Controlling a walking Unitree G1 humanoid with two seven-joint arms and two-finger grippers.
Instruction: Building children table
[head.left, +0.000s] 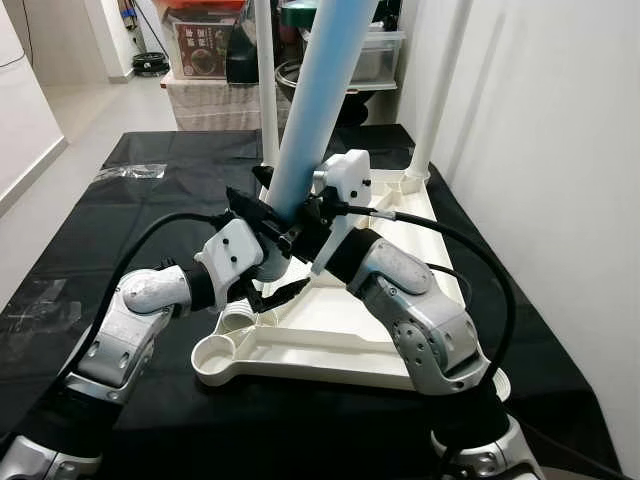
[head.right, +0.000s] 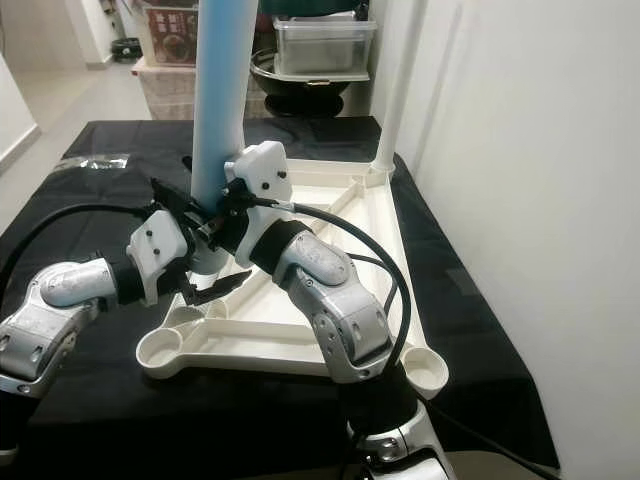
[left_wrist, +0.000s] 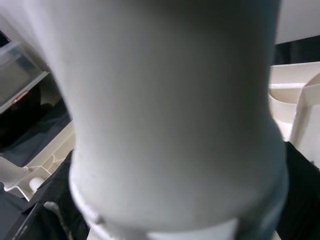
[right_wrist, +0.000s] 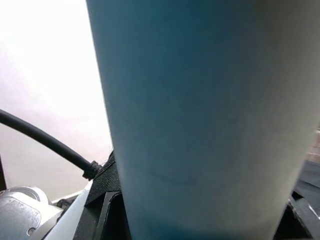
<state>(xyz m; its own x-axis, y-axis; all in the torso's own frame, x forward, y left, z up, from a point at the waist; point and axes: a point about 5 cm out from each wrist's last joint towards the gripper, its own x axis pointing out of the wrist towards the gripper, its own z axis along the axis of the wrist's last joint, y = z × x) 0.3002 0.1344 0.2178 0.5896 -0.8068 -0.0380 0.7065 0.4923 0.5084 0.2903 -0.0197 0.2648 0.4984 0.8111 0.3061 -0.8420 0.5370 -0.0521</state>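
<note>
- Black cloth (head.left: 120, 230) covers the work surface; white wall on the right; storage boxes (head.left: 205, 40) behind.
- Tabletop (head.left: 330, 340), white plastic, lies upside down on the cloth; two white legs (head.left: 440, 90) already stand in the far sockets.
- Blue leg (head.left: 315, 110) stands tilted over a near socket; right gripper (head.left: 312, 222) clenches its lower end, left gripper is open around it.
- Judgement: leg is light, stiff and smooth, likely slippery; hold low, near the socket.
- Box label is unreadable.
</note>
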